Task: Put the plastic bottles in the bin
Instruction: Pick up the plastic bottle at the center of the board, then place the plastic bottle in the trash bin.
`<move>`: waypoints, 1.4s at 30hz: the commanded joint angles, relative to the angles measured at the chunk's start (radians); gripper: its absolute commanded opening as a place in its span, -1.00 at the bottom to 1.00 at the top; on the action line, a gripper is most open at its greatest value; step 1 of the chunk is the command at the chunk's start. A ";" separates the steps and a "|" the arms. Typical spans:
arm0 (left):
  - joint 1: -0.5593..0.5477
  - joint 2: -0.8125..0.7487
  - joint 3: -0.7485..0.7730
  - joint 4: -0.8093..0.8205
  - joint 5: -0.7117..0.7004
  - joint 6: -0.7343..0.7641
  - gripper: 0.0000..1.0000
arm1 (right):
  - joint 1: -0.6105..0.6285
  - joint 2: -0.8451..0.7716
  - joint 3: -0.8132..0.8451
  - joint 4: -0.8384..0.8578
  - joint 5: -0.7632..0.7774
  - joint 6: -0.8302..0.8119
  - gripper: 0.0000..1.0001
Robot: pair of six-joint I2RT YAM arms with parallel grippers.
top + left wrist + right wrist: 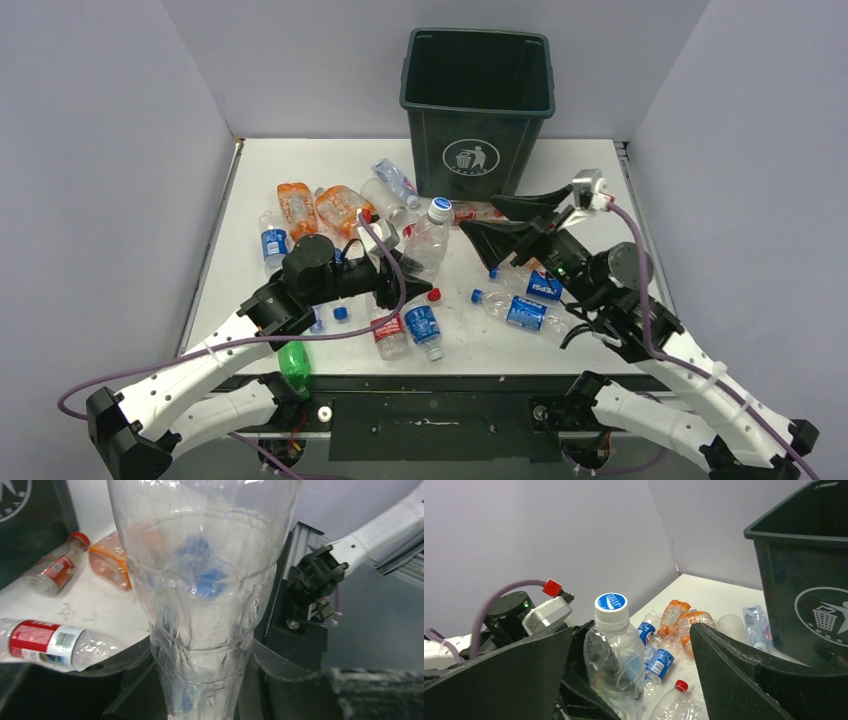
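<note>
Far from done: clenches one clear bottle (pixel 428 238) in left gripper (pixel 202 680), spreads right gripper (pixel 480 216) empty, leaves many plastic bottles (pixel 525 313) outside bin (pixel 430 140).

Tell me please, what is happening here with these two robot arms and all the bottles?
The left gripper is closed around a crushed clear plastic bottle with a white and blue cap and holds it upright near the middle of the white table. The right gripper stands wide open and empty, pointing toward that bottle. Many other small plastic bottles lie scattered in front of the tall dark green square bin.
</note>
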 commanded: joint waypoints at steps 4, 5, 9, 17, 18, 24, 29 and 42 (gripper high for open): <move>0.003 -0.008 0.005 0.075 0.114 -0.059 -1.00 | 0.015 0.125 0.035 0.130 -0.055 0.029 0.87; 0.003 -0.010 0.004 0.073 0.110 -0.055 -1.00 | 0.017 0.136 0.042 0.129 -0.055 0.030 0.89; 0.001 -0.018 -0.004 0.070 0.095 -0.045 -1.00 | 0.019 0.179 0.072 0.119 -0.075 0.032 0.95; -0.007 -0.019 -0.008 0.064 0.078 -0.027 -1.00 | 0.021 0.212 0.087 0.101 -0.099 0.034 0.18; -0.009 -0.020 -0.010 0.064 0.077 -0.025 -1.00 | 0.021 0.213 0.086 0.102 -0.104 0.031 -0.04; -0.017 -0.040 -0.026 0.072 0.039 -0.009 -0.27 | 0.020 0.216 0.099 0.078 -0.118 0.016 -0.89; -0.031 -0.120 -0.111 0.165 -0.053 0.031 0.92 | 0.020 0.195 0.179 -0.029 -0.067 -0.064 -0.89; -0.039 -0.341 -0.269 0.321 -0.381 0.146 0.92 | 0.017 0.230 0.397 0.351 0.454 -0.496 -0.89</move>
